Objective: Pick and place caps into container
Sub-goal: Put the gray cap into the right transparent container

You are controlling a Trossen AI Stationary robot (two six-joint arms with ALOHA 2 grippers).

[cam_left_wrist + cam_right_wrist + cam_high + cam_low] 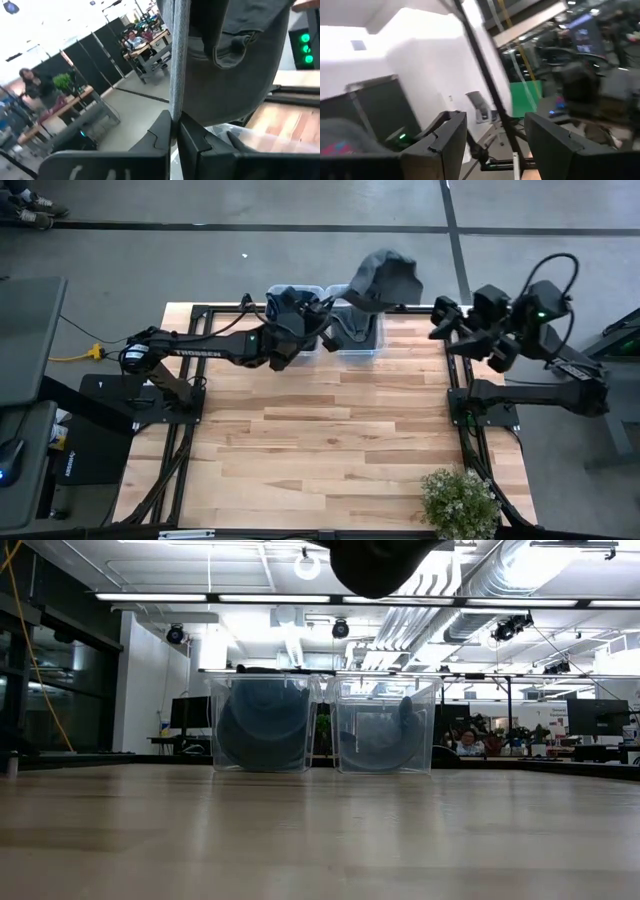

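Observation:
Two clear bins stand side by side at the table's far edge, the left bin point(295, 302) point(265, 725) and the right bin point(360, 332) point(385, 725). Each holds blue denim caps point(262, 730) point(385, 740). My left gripper point(338, 305) point(175, 131) is shut on a grey-blue cap point(385, 280) point(235, 65), held high above the right bin. Only the cap's lower part point(385, 562) shows at the top of the low view. My right gripper point(445, 320) point(495, 145) is open and empty, raised near the table's far right corner. My left gripper pinches a thin edge of the cap point(175, 107) between its two fingertips point(192, 132). I see that edge end-on and cannot tell whether it is the brim or the band. The cap's crown point(240, 55) spreads beyond the fingers. The cap is lifted clear, above the right bin.
A potted plant point(460, 500) stands at the table's near right corner. The wooden tabletop point(330, 430) in front of the bins is bare. Black frame rails point(460, 410) run along the table's sides. People and desks show in the room beyond point(465, 740).

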